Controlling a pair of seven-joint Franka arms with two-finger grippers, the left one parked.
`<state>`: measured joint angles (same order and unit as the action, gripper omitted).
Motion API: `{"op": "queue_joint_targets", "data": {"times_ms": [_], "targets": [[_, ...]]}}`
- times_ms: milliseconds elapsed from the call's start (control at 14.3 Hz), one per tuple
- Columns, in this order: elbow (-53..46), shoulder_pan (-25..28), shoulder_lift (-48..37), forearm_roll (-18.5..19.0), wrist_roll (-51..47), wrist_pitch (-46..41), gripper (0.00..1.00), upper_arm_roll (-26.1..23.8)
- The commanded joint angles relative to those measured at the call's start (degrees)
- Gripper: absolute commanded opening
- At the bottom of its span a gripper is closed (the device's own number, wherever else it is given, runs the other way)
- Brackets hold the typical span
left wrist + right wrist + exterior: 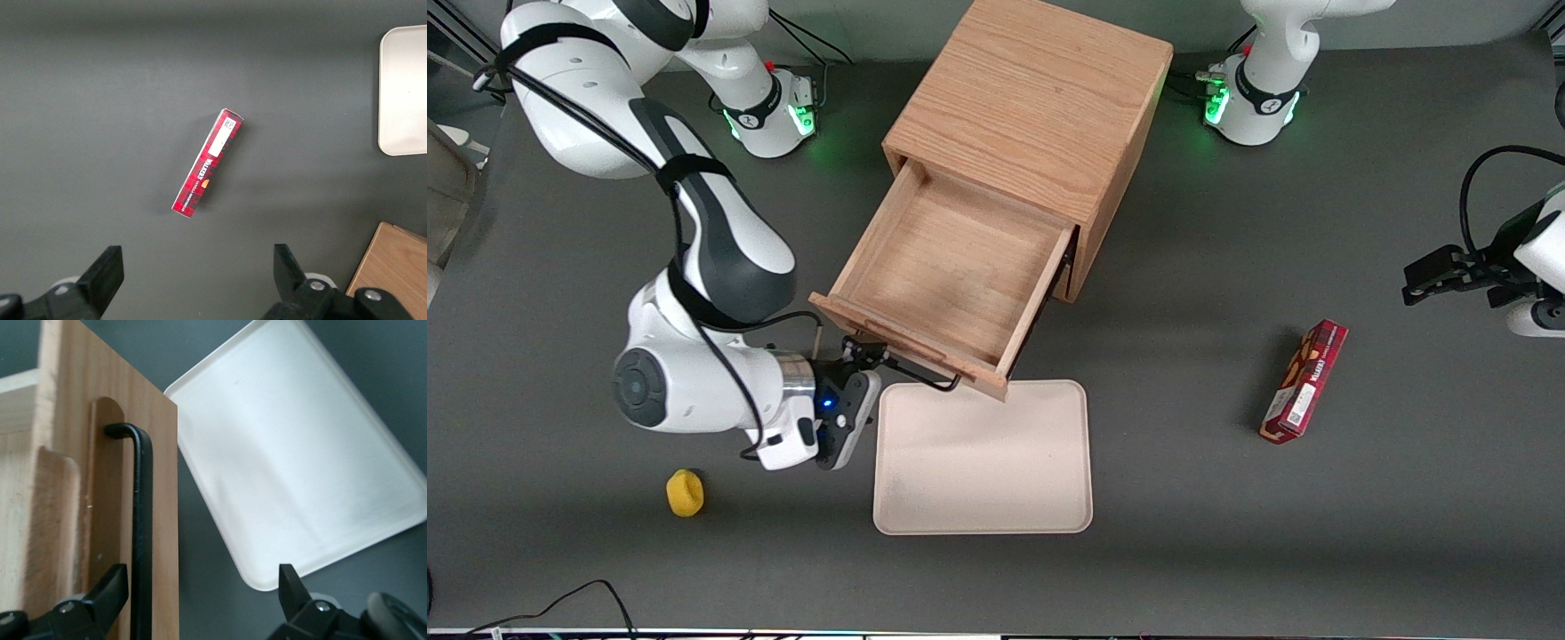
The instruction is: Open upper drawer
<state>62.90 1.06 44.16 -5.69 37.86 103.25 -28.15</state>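
Upper drawer [951,276] pulled well out of the cabinet [1040,107]. Gripper [864,353] jaws spread wide, holding nothing; handle [141,533] between them, against one finger. Pull looks done; next, back away clear of the tray [983,462].

Three cams, one table

Front cam looks steeply down over everything. Right wrist cam sits close, the gripper [200,597] fingers spread either side of the upper drawer [100,487] handle [141,527]; the tray [983,458] appears in all three views.
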Motion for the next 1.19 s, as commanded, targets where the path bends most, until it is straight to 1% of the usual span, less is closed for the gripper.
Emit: {"op": "queue_joint_targets", "data": {"times_ms": [0,70,140,209,279,419,628,698,767,907,977,1047,1116], "targets": [[-4.97,0.78,0.15,0.59,0.99,-1.91,1.00,-0.32],[-5.06,0.87,-1.69,0.59,-0.23,-2.96,1.00,-0.68],[-4.98,1.04,-5.45,0.59,-4.25,-4.18,1.00,-0.77],[-4.80,1.31,-8.53,0.51,-10.12,-5.24,1.00,-0.77],[-4.28,1.48,-11.78,0.50,-16.61,-8.04,1.00,-0.94],[-4.27,1.57,-17.32,0.42,-27.87,-16.89,1.00,-1.03],[-4.18,0.79,-22.26,0.94,-50.71,-29.74,1.00,0.20],[-4.27,0.69,-23.67,1.38,-54.78,-34.21,1.00,1.85],[-3.66,0.87,-26.12,2.51,-56.74,-35.91,1.00,5.18],[-0.68,0.78,-30.43,2.26,-57.37,-37.23,1.00,12.29],[3.07,0.95,-33.41,2.52,-57.63,-39.42,1.00,16.24],[8.42,1.04,-36.92,2.70,-57.64,-38.05,1.00,18.81],[16.48,0.96,-42.35,2.96,-57.55,-33.16,1.00,20.05]]}}
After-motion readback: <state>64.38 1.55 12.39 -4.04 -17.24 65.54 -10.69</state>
